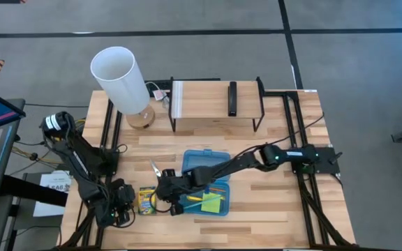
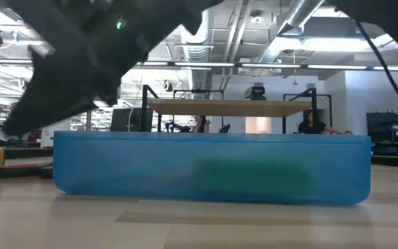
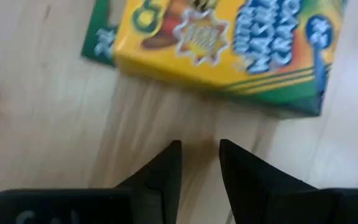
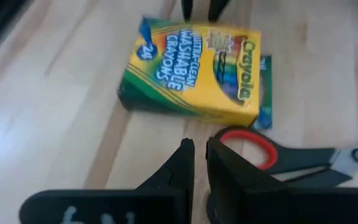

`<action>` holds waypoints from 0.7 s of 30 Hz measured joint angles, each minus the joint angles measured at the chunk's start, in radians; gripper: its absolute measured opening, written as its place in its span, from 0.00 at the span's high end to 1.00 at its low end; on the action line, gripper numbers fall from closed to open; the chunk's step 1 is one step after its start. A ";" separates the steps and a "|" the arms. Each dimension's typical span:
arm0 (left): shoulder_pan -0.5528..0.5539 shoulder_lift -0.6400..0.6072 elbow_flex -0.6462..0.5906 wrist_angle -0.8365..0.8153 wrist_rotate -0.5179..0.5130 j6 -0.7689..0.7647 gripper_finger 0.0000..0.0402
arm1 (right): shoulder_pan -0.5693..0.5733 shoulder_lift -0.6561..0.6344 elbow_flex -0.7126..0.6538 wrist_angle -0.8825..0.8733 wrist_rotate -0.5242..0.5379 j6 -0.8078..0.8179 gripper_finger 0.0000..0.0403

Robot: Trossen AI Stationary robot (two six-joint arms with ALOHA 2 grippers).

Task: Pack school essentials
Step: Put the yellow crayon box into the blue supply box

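The yellow-green crayon box (image 1: 146,200) (image 3: 229,43) (image 4: 191,71) lies flat on the wooden table near its near edge, left of the translucent blue case (image 1: 204,159) (image 2: 213,166). My left gripper (image 1: 125,204) (image 3: 201,149) is low at the box's left side, slightly open, touching nothing. My right gripper (image 1: 165,192) (image 4: 200,149) reaches over the case to the box's right side, fingers slightly open, beside the red-handled scissors (image 1: 155,169) (image 4: 303,158). A lime sticky-note pad (image 1: 212,203) and a yellow marker (image 1: 194,199) lie in the case. My right gripper stands with its slightly open fingers at the scissors' red handle loop (image 4: 253,138), slanting down from the table's right side. Whether a finger touches the loop I cannot tell. The scissors lie flat on the table.
A lamp with a white shade (image 1: 121,73) stands at the far left. A black-framed shelf (image 1: 215,104) at the far edge carries a black bar-shaped device (image 1: 232,97). Bare wood lies right of the case. People sit far behind the table in the low view.
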 joint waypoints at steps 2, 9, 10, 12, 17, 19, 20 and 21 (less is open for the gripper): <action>0.011 0.004 0.000 0.029 -0.019 0.020 0.75 | -0.004 0.022 0.030 -0.045 -0.001 0.000 0.84; 0.064 0.008 -0.003 0.095 -0.052 0.123 0.75 | -0.020 0.042 0.051 -0.044 -0.003 0.001 0.84; 0.073 0.008 -0.004 0.102 -0.055 0.143 0.75 | -0.021 0.042 0.050 -0.046 -0.004 0.001 0.84; 0.092 0.010 -0.006 0.111 -0.074 0.186 0.75 | -0.023 0.042 0.049 -0.051 -0.004 0.001 0.84; 0.139 0.010 -0.007 0.120 -0.079 0.267 0.75 | -0.027 0.042 0.049 -0.070 -0.004 0.009 0.84; 0.154 0.010 -0.007 0.121 -0.079 0.295 0.75 | -0.027 0.042 0.049 -0.079 -0.004 0.009 0.84; 0.162 0.010 -0.007 0.121 -0.080 0.310 0.75 | -0.026 0.042 0.049 -0.080 -0.004 0.009 0.84; 0.168 0.010 -0.007 0.121 -0.080 0.322 0.75 | -0.026 0.042 0.049 -0.080 -0.004 0.010 0.84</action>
